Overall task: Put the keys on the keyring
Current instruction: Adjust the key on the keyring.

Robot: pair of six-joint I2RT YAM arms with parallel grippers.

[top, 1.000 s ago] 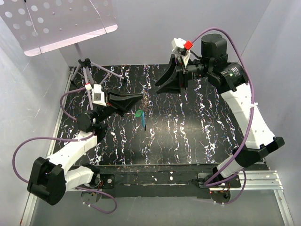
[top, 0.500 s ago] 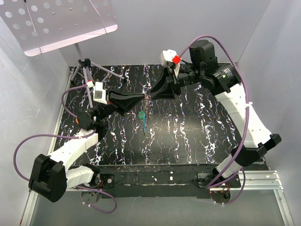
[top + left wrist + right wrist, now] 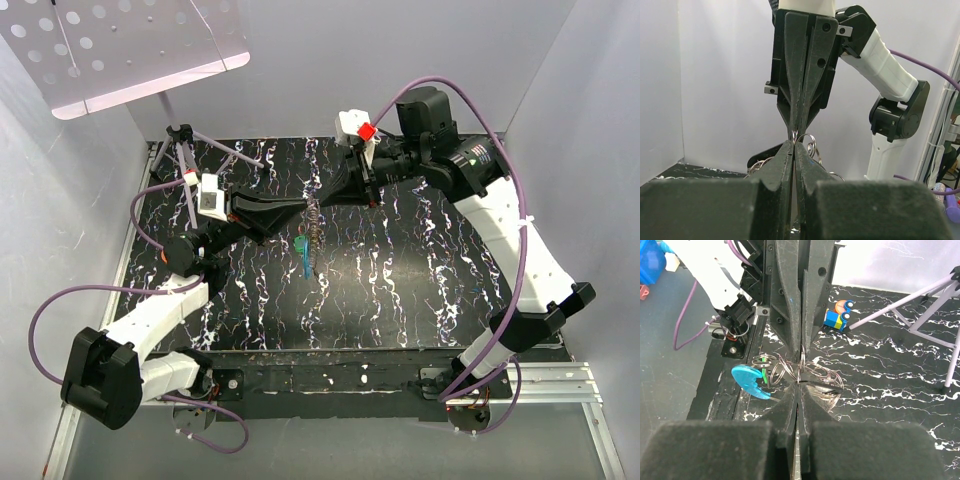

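In the middle of the frame, the left gripper (image 3: 301, 208) and right gripper (image 3: 328, 198) meet tip to tip. Both are clamped on the keyring (image 3: 316, 215), with the keys (image 3: 303, 249) dangling below.

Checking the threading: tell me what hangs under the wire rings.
A blue-headed key hangs below the rings, with something green beside it. The shut left tool and right tool cover the pinched spot, so the join is hidden.

We see white shells and black joints on the left arm (image 3: 160, 315) and right arm (image 3: 525, 250), purple cables (image 3: 437, 79) looping along both. The left tool (image 3: 305, 206) and right tool (image 3: 326, 200) are black wedges; a red tag (image 3: 367, 131) marks the right wrist.
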